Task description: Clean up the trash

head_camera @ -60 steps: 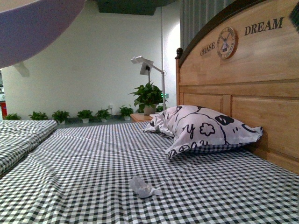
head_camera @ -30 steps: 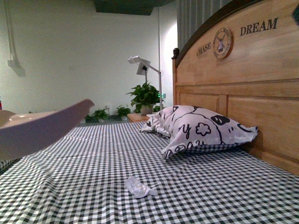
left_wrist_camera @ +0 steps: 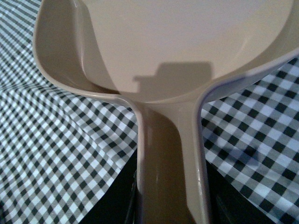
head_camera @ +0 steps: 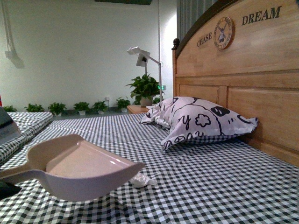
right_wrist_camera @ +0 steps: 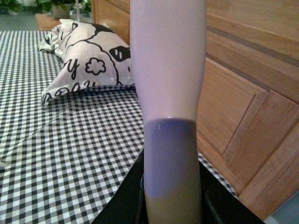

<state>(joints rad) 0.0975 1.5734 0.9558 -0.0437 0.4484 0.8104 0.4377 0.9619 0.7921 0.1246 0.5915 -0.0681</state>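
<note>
The left gripper (left_wrist_camera: pixel 173 205) clutches the pale pink plastic dustpan (head_camera: pixel 79 163), near the small crumpled white scrap (head_camera: pixel 142 180). The right gripper (right_wrist_camera: pixel 172 200) clutches a white-and-lilac handle (right_wrist_camera: pixel 169 70).

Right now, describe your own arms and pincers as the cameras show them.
Only the pincers show. The left pincer is two plain black fingers, no markings visible. The right pincer looks the same: black, angular fingers. Cables and arm links cannot be made out.

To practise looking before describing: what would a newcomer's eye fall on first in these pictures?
First the pale pink dustpan, at the front left above the checked bedcover, its lip in front of the small white scrap. Then the black-and-white pillow beside the wooden headboard lettered CHASE DREAM, at right. A white and lilac handle fills the right wrist view.
</note>
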